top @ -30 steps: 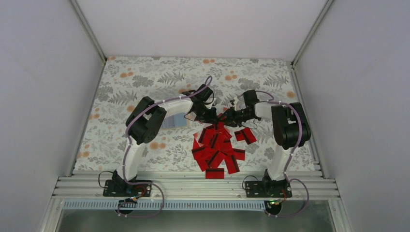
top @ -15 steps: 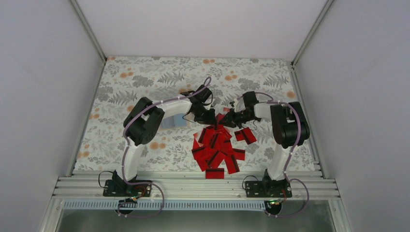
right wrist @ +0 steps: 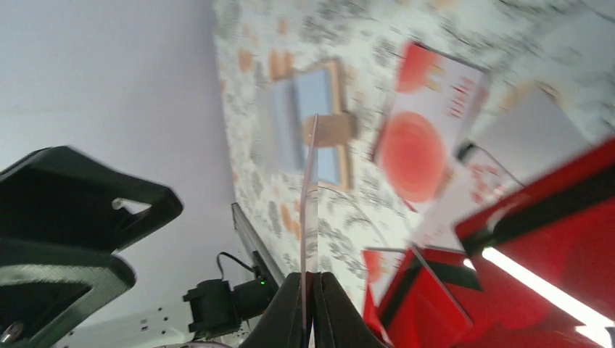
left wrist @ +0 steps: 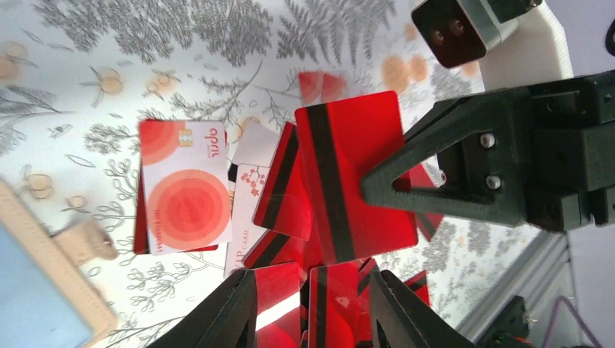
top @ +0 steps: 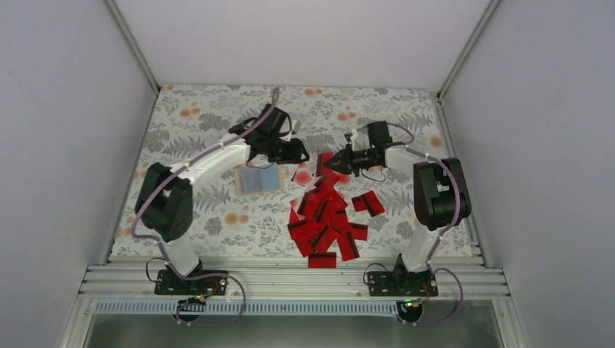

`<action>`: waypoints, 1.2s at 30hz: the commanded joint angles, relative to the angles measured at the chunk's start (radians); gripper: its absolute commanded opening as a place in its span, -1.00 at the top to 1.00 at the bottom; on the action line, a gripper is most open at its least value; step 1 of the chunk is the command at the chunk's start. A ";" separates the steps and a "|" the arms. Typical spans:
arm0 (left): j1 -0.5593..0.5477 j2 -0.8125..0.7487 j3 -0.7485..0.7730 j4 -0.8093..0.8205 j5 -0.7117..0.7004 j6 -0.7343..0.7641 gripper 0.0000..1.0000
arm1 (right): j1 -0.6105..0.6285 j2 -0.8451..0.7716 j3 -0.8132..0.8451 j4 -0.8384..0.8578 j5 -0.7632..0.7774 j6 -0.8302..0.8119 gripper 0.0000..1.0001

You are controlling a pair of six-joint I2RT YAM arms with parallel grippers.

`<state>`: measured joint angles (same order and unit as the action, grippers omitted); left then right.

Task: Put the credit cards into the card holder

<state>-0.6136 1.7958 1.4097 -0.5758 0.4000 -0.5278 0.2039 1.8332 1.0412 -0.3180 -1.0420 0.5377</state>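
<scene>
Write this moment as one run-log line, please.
right gripper: shut on credit card | left gripper: open, empty | card holder: flat on cloth

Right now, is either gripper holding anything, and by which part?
The right gripper pinches one credit card by the long edge opposite its black stripe. The left gripper is open, holding nothing.

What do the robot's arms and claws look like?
The left arm and right arm each have white tube sections and chunky black joints, with a thin lilac cable running along them. The left claw and right claw are black, with two pointed fingers each.
</scene>
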 commanded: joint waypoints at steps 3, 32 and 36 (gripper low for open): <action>0.159 -0.180 -0.102 0.115 0.229 0.025 0.03 | 0.010 -0.096 0.115 0.056 -0.118 0.123 0.92; 0.424 -0.416 -0.363 0.979 0.742 -0.471 0.18 | 0.269 -0.056 0.599 0.186 -0.147 0.479 0.92; 0.428 -0.423 -0.363 0.978 0.753 -0.479 0.23 | 0.281 -0.051 0.605 0.189 -0.151 0.477 0.92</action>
<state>-0.1921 1.4048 1.0519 0.3222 1.1183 -0.9649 0.4652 1.7588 1.6142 -0.1455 -1.1786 1.0008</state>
